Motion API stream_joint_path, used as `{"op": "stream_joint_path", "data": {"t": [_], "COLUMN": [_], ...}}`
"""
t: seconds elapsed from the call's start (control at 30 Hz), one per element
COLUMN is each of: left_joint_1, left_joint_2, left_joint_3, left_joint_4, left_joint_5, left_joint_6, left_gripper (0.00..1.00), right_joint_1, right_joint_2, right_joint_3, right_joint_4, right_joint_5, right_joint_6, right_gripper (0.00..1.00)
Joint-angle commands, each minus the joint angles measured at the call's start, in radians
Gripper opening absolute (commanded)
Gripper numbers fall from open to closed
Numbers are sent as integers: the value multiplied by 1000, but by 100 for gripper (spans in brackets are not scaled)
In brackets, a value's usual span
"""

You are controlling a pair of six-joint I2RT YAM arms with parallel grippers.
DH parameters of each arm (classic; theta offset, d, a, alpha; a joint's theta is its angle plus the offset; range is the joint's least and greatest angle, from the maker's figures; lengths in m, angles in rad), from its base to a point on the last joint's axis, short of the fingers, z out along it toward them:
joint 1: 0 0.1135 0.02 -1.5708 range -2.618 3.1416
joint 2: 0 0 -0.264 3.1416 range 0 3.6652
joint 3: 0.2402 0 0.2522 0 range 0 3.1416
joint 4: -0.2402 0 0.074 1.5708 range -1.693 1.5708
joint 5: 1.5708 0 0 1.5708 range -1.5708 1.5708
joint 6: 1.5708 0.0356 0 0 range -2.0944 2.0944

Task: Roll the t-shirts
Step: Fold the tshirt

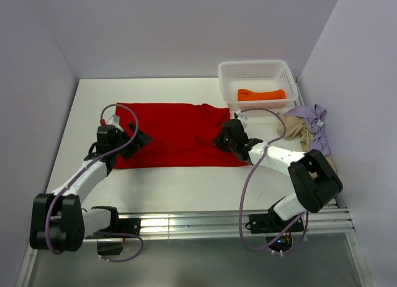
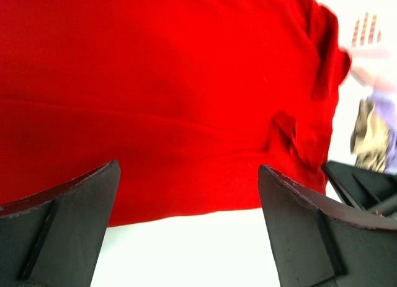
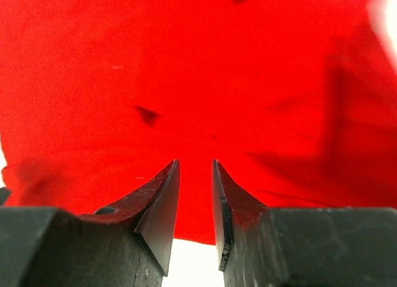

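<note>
Left arm extended forward from the near edge of the worktop (image 1: 186, 188). Left pincer (image 1: 139, 144) jaws spread wide. Right arm bent sharply at elbow, right pincer (image 1: 222, 137) low, jaws narrowly parted.

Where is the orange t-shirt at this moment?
In the top view, the orange t-shirt lies inside the white basket at the far right of the table, just beyond the right end of the red t-shirt.
</note>
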Motion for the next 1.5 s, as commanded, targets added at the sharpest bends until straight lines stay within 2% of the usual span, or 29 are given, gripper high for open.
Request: {"op": "stream_joint_path", "data": {"t": [0.0, 0.27, 0.37, 0.67, 1.07, 1.27, 1.4, 1.47], "left_joint_1": [-130, -408, -475, -589, -624, -627, -627, -627], "left_joint_2": [40, 238, 307, 428, 442, 440, 447, 443], "left_joint_3": [71, 161, 199, 295, 290, 279, 281, 279], "left_joint_4": [34, 105, 128, 128, 143, 145, 143, 142], "left_joint_5": [-62, -145, -158, -201, -214, -230, -228, -231], "left_joint_6": [-8, -87, -107, -110, -113, -119, -120, -120], "left_gripper": [98, 96, 96, 95, 95, 95, 95, 95], "right_joint_1": [-64, -160, -175, -219, -227, -226, -229, -233], "right_joint_2": [-65, -38, -24, -68, -13, 16, 35, 41], "right_joint_3": [-78, -123, -123, -146, -164, -155, -143, -127], "right_joint_4": [63, 98, 101, 86, 156, 164, 164, 163], "right_joint_5": [-33, -102, -107, -96, -156, -191, -204, -214], "right_joint_6": [-23, -32, -34, -55, -37, -39, -23, -16], "right_gripper": [35, 41, 42, 43, 38, 24, 0, 0]}}
